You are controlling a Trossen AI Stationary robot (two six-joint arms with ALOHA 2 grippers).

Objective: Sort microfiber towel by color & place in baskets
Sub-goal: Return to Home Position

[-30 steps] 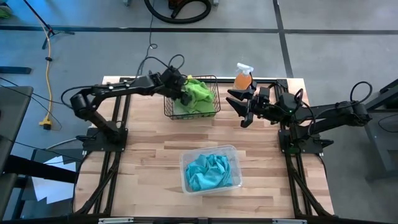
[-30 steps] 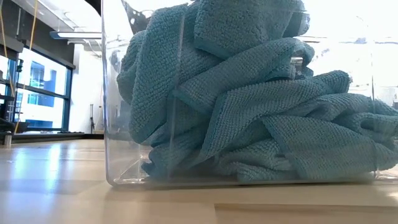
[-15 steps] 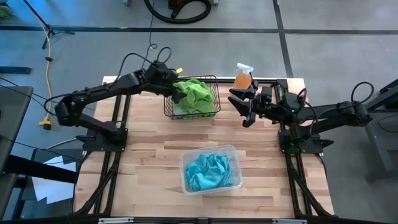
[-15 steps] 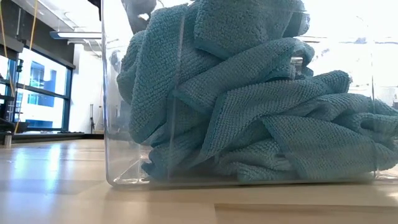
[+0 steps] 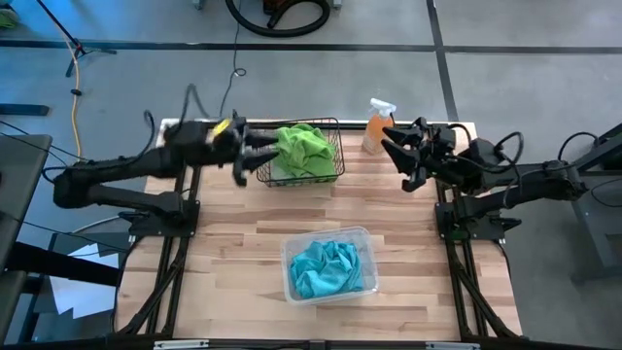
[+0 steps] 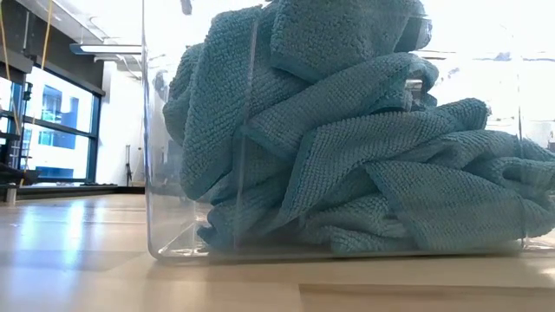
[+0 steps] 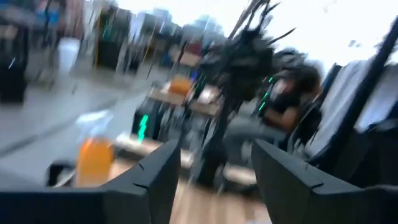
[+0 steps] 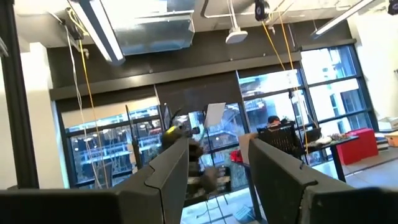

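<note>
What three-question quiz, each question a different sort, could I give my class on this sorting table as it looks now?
1. True or false: the green towels lie in the clear tub.
2. What fills the clear tub? A) sponges B) blue towels C) nothing
3. Fill in: the left gripper and the right gripper are both ___ and hold nothing.
Key: 1 false, they lie in the wire basket. 2 B. 3 open.
</note>
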